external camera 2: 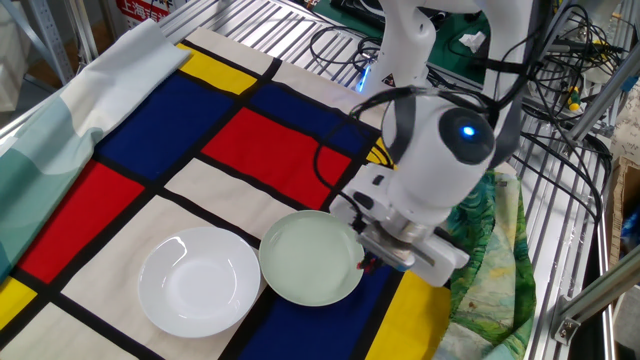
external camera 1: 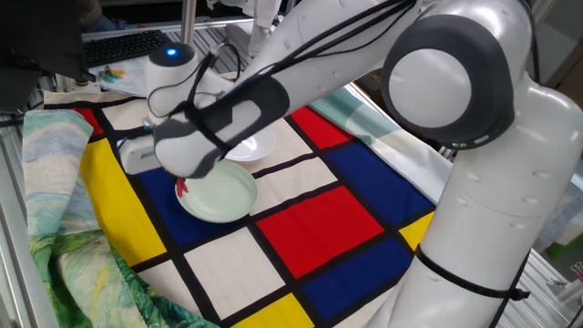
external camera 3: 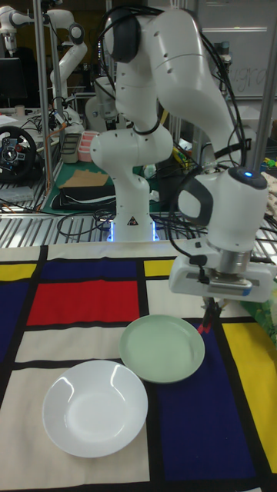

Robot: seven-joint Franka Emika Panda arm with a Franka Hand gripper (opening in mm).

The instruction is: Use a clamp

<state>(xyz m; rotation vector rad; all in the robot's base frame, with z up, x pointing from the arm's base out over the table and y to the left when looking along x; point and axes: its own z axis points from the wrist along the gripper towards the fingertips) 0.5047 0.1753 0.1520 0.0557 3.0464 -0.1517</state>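
The gripper (external camera 3: 208,314) hangs at the pale green bowl's (external camera 3: 161,348) right rim, fingers clenched on the clamp (external camera 3: 205,324), whose red tip pokes out below them, just off the cloth (external camera 3: 192,423). The white bowl (external camera 3: 94,408) sits beyond the green one, away from the fingers.
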